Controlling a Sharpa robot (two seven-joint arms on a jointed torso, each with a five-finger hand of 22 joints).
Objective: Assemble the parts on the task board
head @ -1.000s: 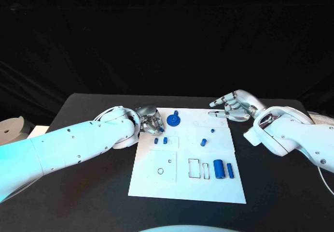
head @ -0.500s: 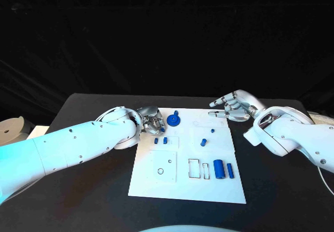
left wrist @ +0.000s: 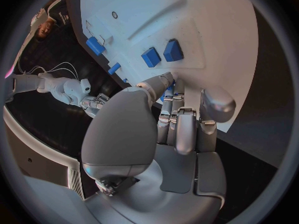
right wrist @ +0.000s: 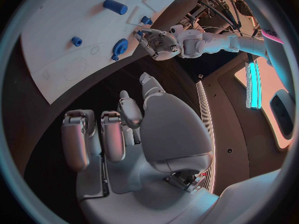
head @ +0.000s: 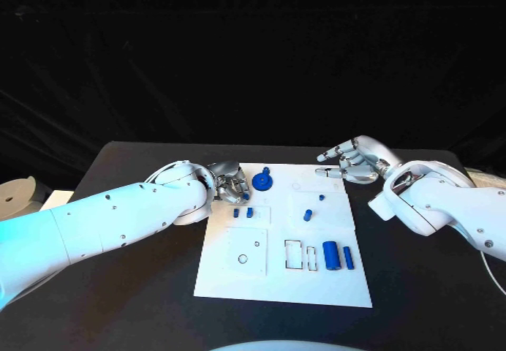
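Lying flat on black surface (head: 126,292): white rectangular task board (head: 264,281), small blue parts, blue gear (head: 262,181).
Left hand (head: 228,186) curled at board edge, grasp unclear; left wrist view shows two blue blocks (left wrist: 162,54); right hand (head: 353,162) spread, empty.

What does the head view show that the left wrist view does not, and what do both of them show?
Head view alone: the blue gear near the board's far edge.


Both: the white board, the two small blue blocks side by side, the big blue cylinder, and both robot hands.
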